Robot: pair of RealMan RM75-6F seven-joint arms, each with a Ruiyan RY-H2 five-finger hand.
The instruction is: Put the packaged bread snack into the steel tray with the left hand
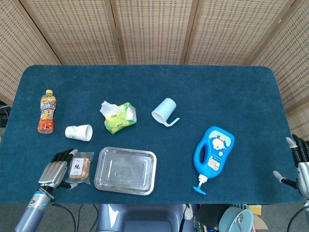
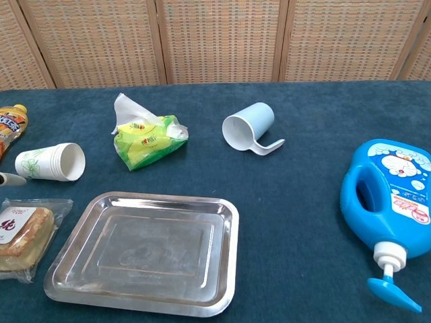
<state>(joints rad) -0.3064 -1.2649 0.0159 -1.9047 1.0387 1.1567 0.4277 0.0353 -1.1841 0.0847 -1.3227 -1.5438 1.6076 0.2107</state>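
Note:
The packaged bread snack (image 1: 80,168) lies flat in clear wrap just left of the steel tray (image 1: 126,170), and shows at the lower left of the chest view as the bread snack (image 2: 21,235) beside the tray (image 2: 147,253). My left hand (image 1: 53,169) hovers at the snack's left edge with fingers spread, holding nothing; whether it touches the wrap I cannot tell. A fingertip (image 2: 10,179) shows at the chest view's left edge. My right hand (image 1: 300,165) hangs open off the table's right edge.
A paper cup (image 1: 79,132) lies on its side behind the snack, with an orange drink bottle (image 1: 47,111) further left. Green tissue pack (image 1: 119,117), tipped blue mug (image 1: 164,112) and blue detergent bottle (image 1: 213,155) lie across the table.

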